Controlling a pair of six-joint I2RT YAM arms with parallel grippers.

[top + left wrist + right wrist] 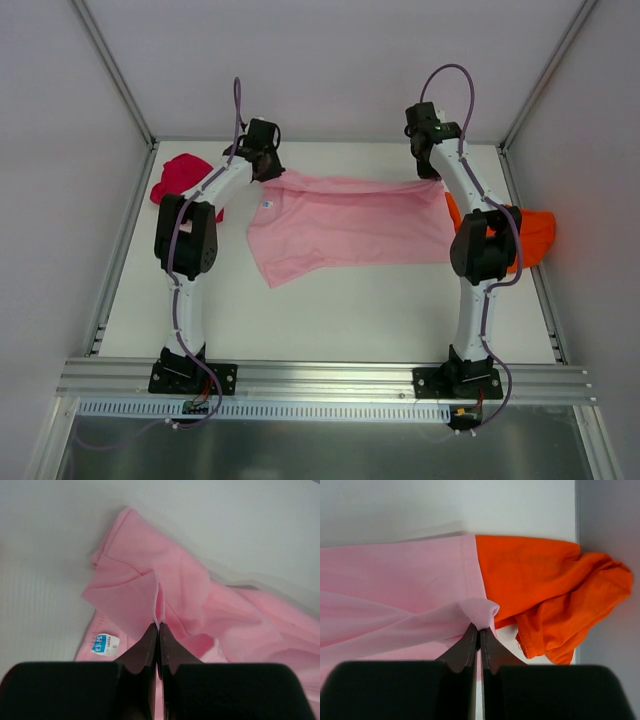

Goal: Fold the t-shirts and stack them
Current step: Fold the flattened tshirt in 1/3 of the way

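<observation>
neck label [106, 645] | pink t-shirt [165, 580] | reads "S"; blue part unclear

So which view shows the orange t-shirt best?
The right wrist view: the orange t-shirt lies crumpled, nearly whole, bordering the pink t-shirt. In the top external view the right arm hides its middle. The left wrist view shows none of it.

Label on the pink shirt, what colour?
Label: white with a blue patch; clearest in left wrist view.

Top view: high at 6 o'clock, facing 12 over the counter [330, 320]. Wrist views: close on the 10 and 2 o'clock ends of the pink t-shirt [340, 225], seen in all three.
</observation>
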